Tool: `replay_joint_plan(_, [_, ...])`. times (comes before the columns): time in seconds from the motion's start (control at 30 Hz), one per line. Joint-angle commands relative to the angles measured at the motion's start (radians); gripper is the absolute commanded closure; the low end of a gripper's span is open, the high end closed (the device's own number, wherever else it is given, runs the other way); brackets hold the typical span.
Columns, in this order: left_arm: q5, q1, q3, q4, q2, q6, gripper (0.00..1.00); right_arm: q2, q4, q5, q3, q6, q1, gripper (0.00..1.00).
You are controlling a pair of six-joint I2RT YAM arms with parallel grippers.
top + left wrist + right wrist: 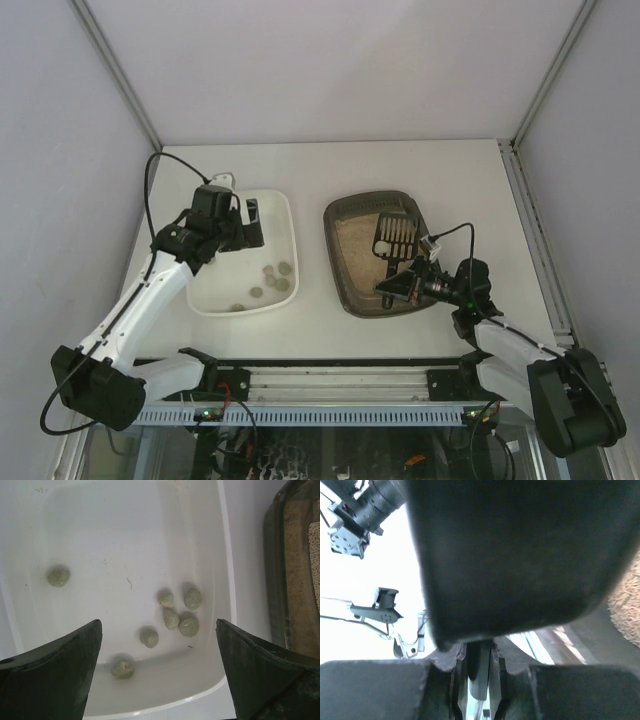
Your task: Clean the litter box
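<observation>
Claw (pixel 390 290) (right) low over litter box (pixel 330 250), scoop (pixel 395 232) in grip

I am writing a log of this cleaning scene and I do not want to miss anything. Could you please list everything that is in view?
litter box: one, dark brown-grey, on the table right of centre
litter: beige, inside the litter box
scoop: one, black, slotted, head over the litter
tray: one, white, left of the litter box
clumps: seven, grey-green, in the tray
table: one, white
left arm: white and black, reaching to the tray
right arm: white and black, at the litter box
left claw: open, above the tray
right claw: closed on the scoop's handle
</observation>
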Motion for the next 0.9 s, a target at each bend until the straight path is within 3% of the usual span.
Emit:
replay_joint_plan(0.0, [-0.007,-0.002,-0.043,0.066,-0.044,0.005,0.01,-0.002,0.109,0.001,-0.019,0.034,-0.076,1.0])
replay_joint_plan(0.1, [-0.035,-0.003,-0.056,0.085,-0.054,0.009,0.01,0.05,0.08,-0.025,0.026,-0.004,-0.037,1.0])
replay_joint_plan(0.2, [-0.059,-0.003,-0.056,0.086,-0.047,0.015,0.02,0.103,0.241,-0.023,-0.003,0.1,-0.087,1.0])
replay_joint_plan(0.33, [-0.059,-0.001,-0.061,0.089,-0.042,0.018,0.02,0.212,0.281,-0.047,0.072,0.1,0.027,1.0])
replay_joint_plan(0.47, [-0.064,0.0,-0.069,0.096,-0.046,0.023,0.02,0.245,0.365,-0.038,0.052,0.148,-0.063,1.0])
replay_joint_plan(0.6, [-0.072,0.004,-0.07,0.097,-0.05,0.027,0.02,0.303,0.391,-0.067,0.1,0.155,-0.003,1.0])
replay_joint_plan(0.7, [-0.097,0.03,-0.054,0.109,-0.053,0.018,0.02,0.312,0.299,-0.076,0.148,0.116,0.031,1.0])
replay_joint_plan(0.77, [-0.05,0.104,-0.016,0.1,-0.052,-0.001,0.03,0.298,0.166,-0.066,0.196,0.039,0.053,1.0])
replay_joint_plan(0.87, [0.242,0.295,0.029,0.085,-0.025,-0.001,0.0,0.259,-0.148,-0.01,0.314,-0.138,0.116,1.0])
